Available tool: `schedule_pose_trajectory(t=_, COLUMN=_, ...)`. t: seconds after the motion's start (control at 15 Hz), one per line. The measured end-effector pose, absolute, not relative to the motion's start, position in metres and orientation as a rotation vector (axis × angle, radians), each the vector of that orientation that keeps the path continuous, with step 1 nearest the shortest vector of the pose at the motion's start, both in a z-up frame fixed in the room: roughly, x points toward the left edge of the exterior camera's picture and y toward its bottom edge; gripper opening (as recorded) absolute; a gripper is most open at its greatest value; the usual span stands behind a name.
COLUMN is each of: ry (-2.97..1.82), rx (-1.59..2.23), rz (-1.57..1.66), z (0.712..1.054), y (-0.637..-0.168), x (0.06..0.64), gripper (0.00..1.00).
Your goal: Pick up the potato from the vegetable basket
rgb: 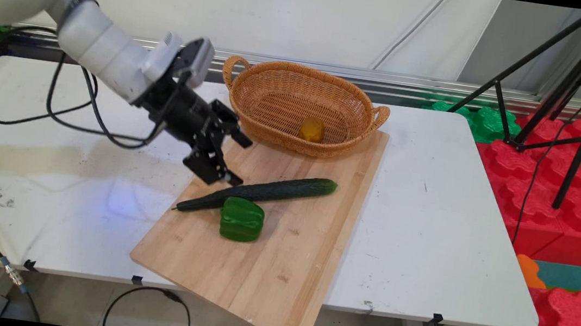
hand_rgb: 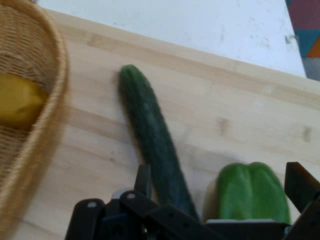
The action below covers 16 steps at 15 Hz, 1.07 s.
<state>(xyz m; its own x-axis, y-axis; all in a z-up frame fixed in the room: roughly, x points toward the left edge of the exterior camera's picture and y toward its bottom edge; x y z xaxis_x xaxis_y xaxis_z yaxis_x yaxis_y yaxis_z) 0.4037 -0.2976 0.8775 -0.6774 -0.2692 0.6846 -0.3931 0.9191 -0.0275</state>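
Nearest the camera, the wooden cutting board (rgb: 278, 271) overhangs the table (rgb: 452, 230) edge, so it offers a flat bed for the green bell pepper (rgb: 242, 220) and the cucumber (rgb: 259, 193) just behind it. Above the cucumber's thin end the gripper (rgb: 228, 156) hovers, fingers spread wide, holding nothing. Farthest, a wicker basket (rgb: 289, 78) rests partly on the board, holding one yellow fruit (rgb: 311, 129).

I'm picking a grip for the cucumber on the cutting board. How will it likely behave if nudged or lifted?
The cucumber is long and round, so a sideways nudge would probably roll it, though the green pepper beside it may block that side. It looks stiff, so it should lift without drooping. Its glossy skin may be slippery; held near one end it would likely tilt.
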Motion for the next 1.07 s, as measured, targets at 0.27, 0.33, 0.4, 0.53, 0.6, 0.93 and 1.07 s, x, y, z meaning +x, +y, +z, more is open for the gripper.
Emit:
schedule_pose_trajectory(t=0.27, ry=-2.319, rx=0.505, rz=0.296, z=0.9, y=-0.312, x=0.426, gripper=1.0)
schedule_pose_trajectory(t=0.33, ry=-2.31, rx=0.516, rz=0.315, z=0.905, y=-0.317, x=0.431, gripper=1.0)
schedule_pose_trajectory(t=0.4, ry=-2.3, rx=0.527, rz=0.334, z=0.909, y=-0.323, x=0.436, gripper=1.0)
schedule_pose_trajectory(t=0.53, ry=-2.286, rx=0.548, rz=0.363, z=0.914, y=-0.336, x=0.442, gripper=1.0)
schedule_pose_trajectory(t=0.6, ry=-2.28, rx=0.557, rz=0.373, z=0.915, y=-0.342, x=0.443, gripper=1.0)
schedule_pose_trajectory(t=0.93, ry=-2.246, rx=0.62, rz=0.406, z=0.909, y=-0.379, x=0.443, gripper=1.0)
schedule_pose_trajectory(t=1.07, ry=-2.236, rx=0.647, rz=0.41, z=0.902, y=-0.396, x=0.439, gripper=1.0)
